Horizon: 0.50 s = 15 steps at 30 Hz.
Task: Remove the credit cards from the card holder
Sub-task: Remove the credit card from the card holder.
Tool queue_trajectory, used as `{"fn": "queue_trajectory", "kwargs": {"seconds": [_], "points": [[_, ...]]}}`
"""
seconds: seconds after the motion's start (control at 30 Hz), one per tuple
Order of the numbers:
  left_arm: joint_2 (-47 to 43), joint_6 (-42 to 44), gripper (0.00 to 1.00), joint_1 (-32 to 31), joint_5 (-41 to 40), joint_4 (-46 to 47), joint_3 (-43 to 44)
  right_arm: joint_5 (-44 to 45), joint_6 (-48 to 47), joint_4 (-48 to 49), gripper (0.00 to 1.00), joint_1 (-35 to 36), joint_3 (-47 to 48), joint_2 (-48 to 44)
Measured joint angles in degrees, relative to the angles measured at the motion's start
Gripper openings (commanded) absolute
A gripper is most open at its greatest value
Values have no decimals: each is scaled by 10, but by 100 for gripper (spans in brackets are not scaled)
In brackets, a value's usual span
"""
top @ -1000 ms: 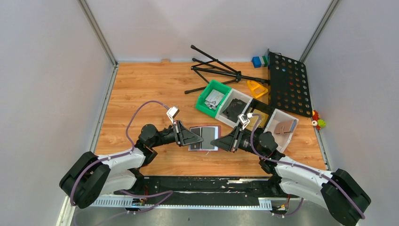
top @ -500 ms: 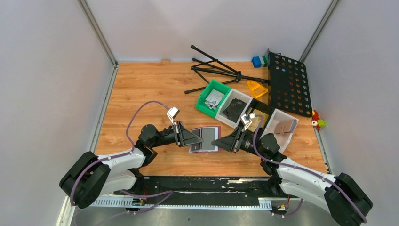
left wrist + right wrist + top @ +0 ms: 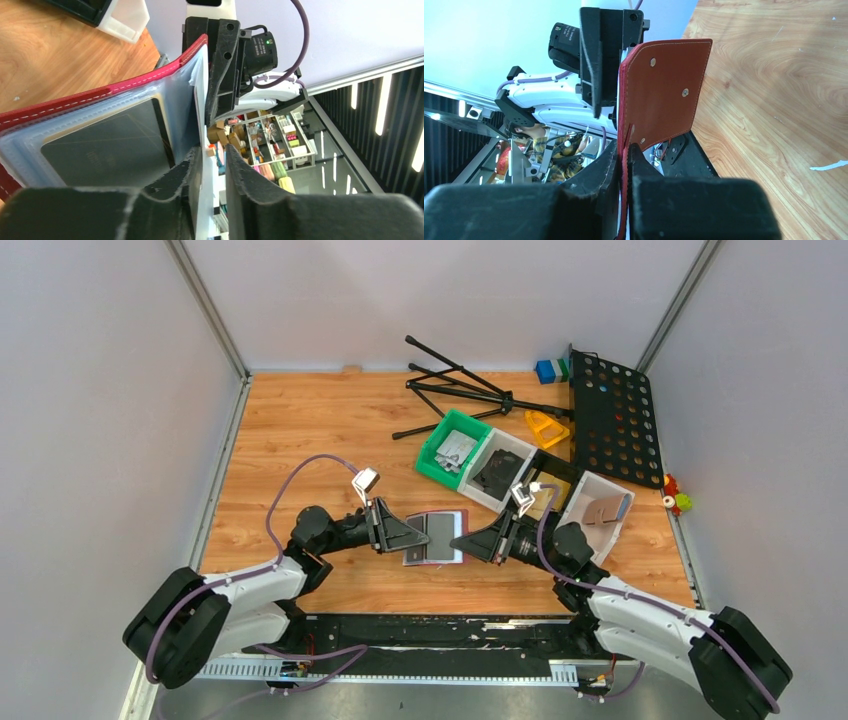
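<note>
From above, the card holder (image 3: 437, 536) is held spread open over the wooden table (image 3: 300, 440), toward 6 o'clock of the table's middle. The left gripper (image 3: 425, 539) is at its 9 o'clock edge and the right gripper (image 3: 463, 545) at its 3 o'clock edge. That view shows grey inner pockets edged in red, but not how the jaws stand.

The left wrist view shows the inside. A dark card (image 3: 105, 145) sits in a clear pocket of the card holder (image 3: 75, 102), bordered by red leather with white stitching. The left gripper (image 3: 212, 150) stands slightly apart, with background visible through the gap. The pocket flap's edge runs down between the two fingers. It is not pinched, and whether it touches either finger I cannot tell.

The right wrist view shows the outside. The card holder (image 3: 661, 95) appears there as a plain red-brown leather face with a few small metal studs, rising toward 12 o'clock. The right gripper (image 3: 625, 147) is closed tight on the red edge, which runs down between its fingers.

Only the overhead view shows a green bin (image 3: 428, 455) at 1 o'clock of the holder and a black folded stand (image 3: 450, 390) at 12 o'clock.
</note>
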Motion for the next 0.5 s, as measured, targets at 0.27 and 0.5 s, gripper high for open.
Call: {"fn": "queue_trajectory", "kwargs": {"seconds": [0.27,0.5], "points": [[18,-14,42,0,4,35,0,-5,3,12,0,-3,0,35],[55,-29,39,-7,4,73,0,-11,9,30,0,-3,0,47]]}}
